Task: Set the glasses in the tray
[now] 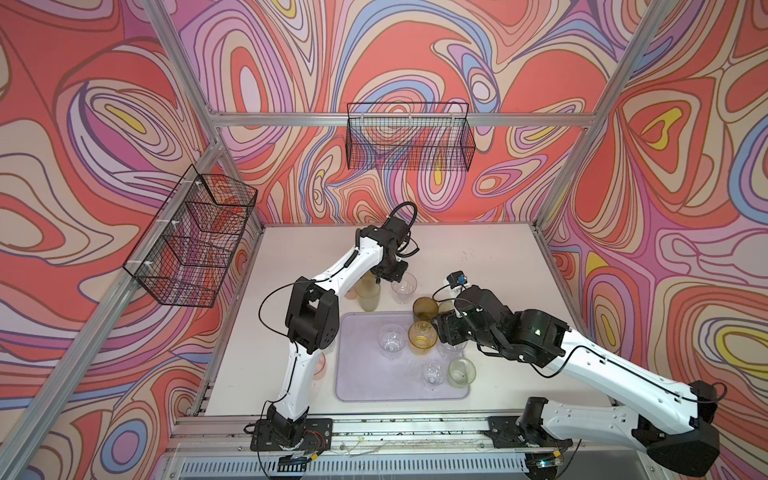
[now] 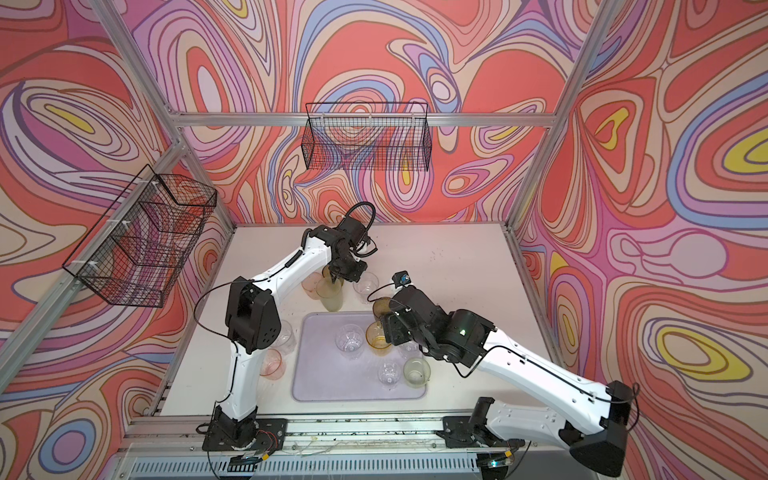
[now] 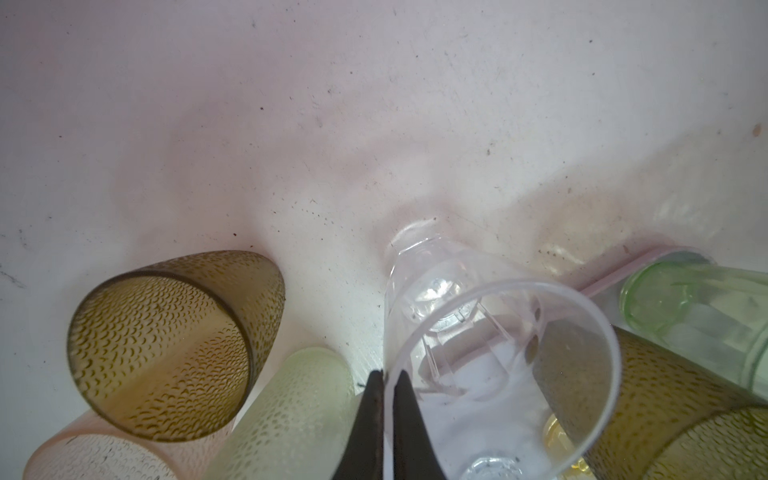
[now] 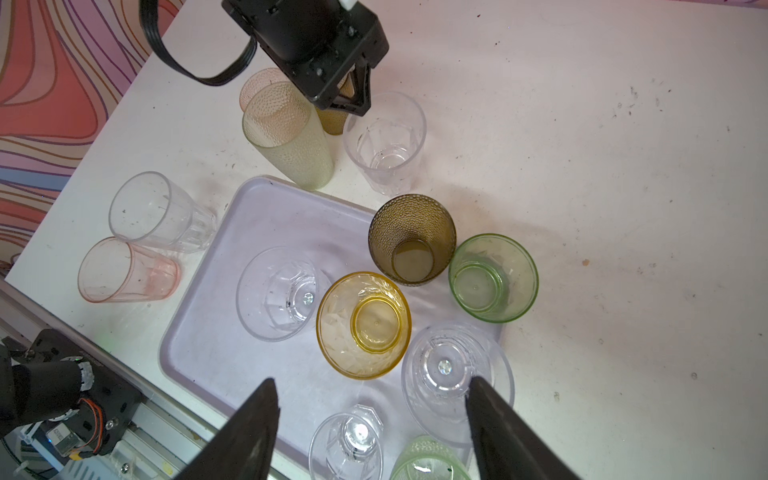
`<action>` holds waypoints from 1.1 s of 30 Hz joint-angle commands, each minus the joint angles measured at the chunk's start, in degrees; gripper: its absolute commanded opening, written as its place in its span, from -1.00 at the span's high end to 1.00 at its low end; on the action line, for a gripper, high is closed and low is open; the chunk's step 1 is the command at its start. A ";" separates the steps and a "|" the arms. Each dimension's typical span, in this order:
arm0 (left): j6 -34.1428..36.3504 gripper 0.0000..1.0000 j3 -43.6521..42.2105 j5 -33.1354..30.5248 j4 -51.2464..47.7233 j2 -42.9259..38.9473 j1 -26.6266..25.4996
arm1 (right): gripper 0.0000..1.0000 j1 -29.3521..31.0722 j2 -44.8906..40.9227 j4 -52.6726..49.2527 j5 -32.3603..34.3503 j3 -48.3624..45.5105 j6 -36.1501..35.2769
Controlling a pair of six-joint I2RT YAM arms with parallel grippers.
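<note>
Slippage is being risked at the far middle of the table (image 4: 582, 166), where a clear tumbler (image 4: 384, 141) is being pinched by one wall of its rim in the closed left claw (image 3: 388, 380); a tall pale green tumbler (image 4: 286, 137) just to its left is likely being endangered by any swing. The tray (image 4: 216, 353) is lying nearer, and the right claw (image 4: 371, 384) is being held wide open and empty above it.

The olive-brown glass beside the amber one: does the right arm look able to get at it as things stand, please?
Probably yes: the right gripper hangs open close by, and the olive-brown glass stands upright, though the amber glass crowds it.
</note>
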 commanded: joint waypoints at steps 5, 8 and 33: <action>-2.01 1.00 2.96 -2.42 -3.62 -4.07 0.63 | -0.48 -0.25 0.32 -0.43 1.20 0.93 0.38; -2.61 1.00 3.24 -1.29 -4.05 -4.94 0.97 | -0.48 -0.20 0.50 -0.23 1.41 0.60 0.72; -6.12 1.00 4.94 -2.68 -11.49 -13.32 1.66 | -0.47 -0.26 -1.17 0.94 2.50 -0.85 1.23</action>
